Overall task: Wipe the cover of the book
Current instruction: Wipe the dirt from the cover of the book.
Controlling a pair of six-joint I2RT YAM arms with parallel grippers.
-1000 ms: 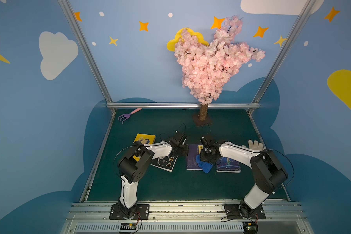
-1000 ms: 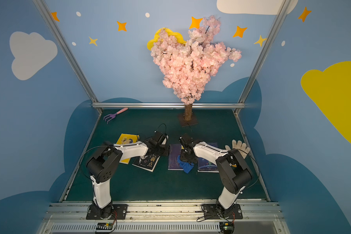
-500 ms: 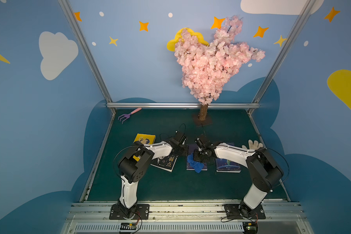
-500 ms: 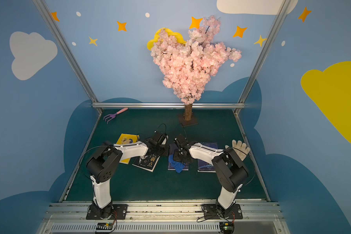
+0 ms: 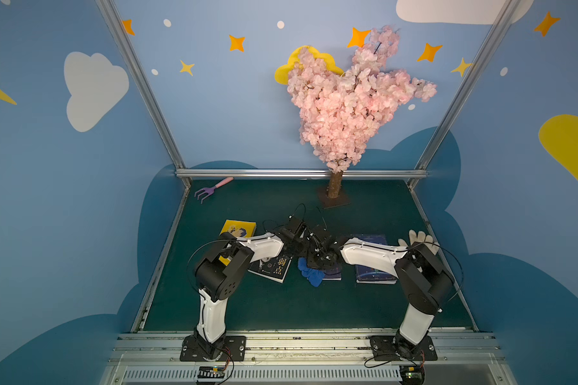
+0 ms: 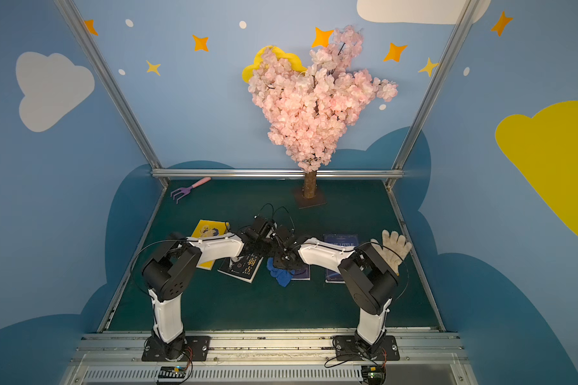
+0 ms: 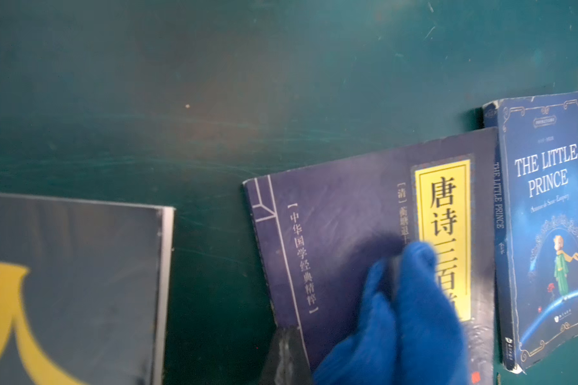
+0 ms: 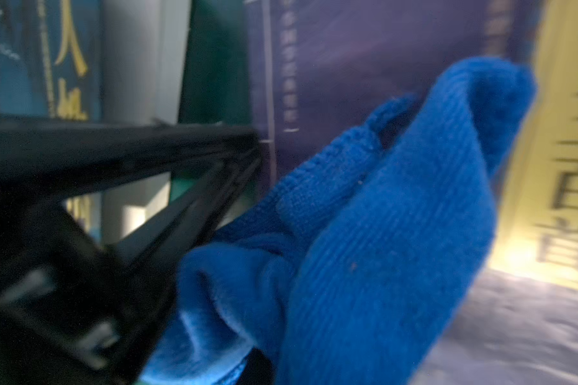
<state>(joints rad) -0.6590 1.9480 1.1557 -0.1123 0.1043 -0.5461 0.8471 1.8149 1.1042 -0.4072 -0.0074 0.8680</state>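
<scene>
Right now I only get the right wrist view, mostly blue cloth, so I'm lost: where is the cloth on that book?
Observer: In both top views the blue cloth covers the near end of the purple book and trails over its near edge onto the table.
Operator: What's to my right?
Observer: The Little Prince, lying flat, cover up.
Operator: Beyond that?
Observer: A white glove by the table's right edge.

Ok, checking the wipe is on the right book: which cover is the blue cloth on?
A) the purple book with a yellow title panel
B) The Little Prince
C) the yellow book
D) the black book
A: in the left wrist view the blue cloth lies across the purple book, partly over its yellow title panel.
</scene>
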